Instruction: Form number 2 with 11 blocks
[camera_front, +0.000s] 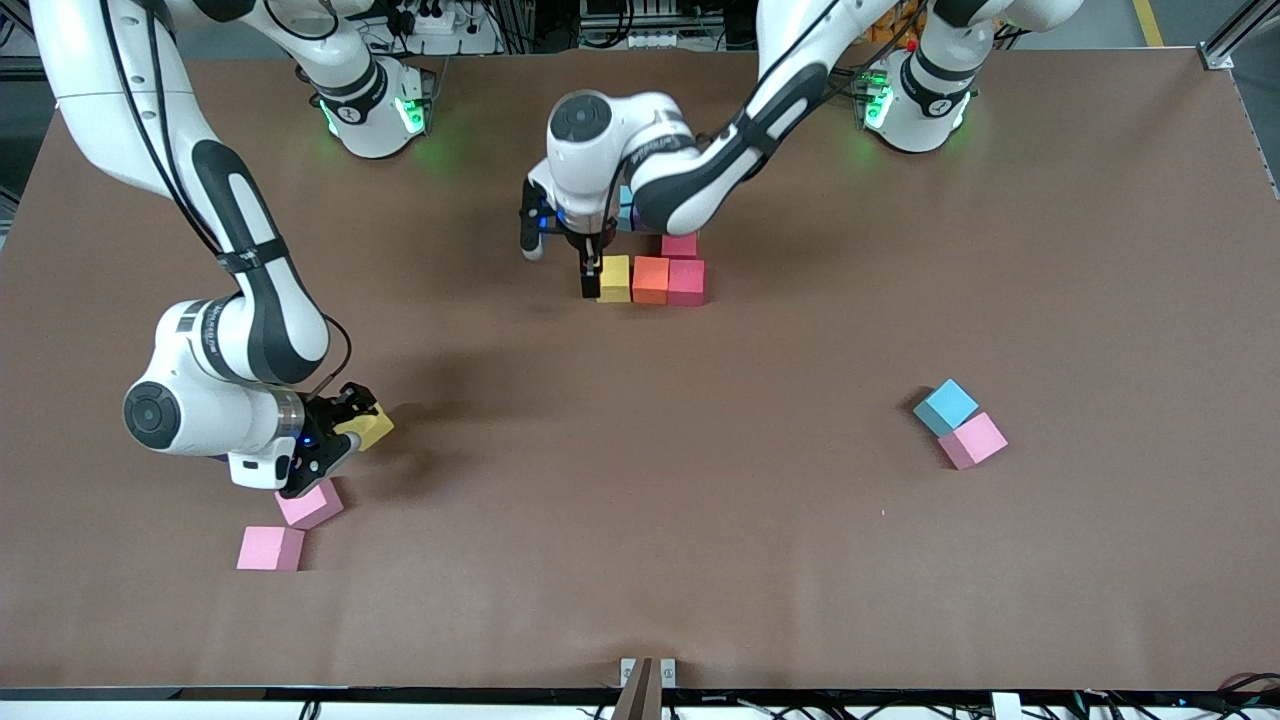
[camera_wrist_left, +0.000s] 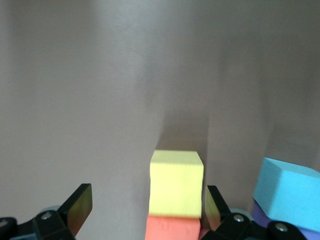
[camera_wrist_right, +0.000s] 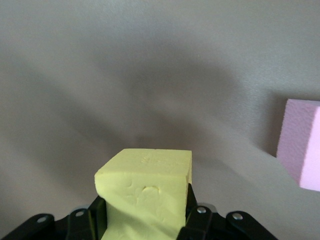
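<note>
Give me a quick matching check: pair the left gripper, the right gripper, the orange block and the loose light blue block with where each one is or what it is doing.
1. left gripper
2. right gripper
3. orange block
4. light blue block

a. touching a pink block
b. shut on a yellow block
c. open well above the row's yellow block
d. between yellow and crimson block

Pairs: 1-c, 2-b, 3-d, 4-a
</note>
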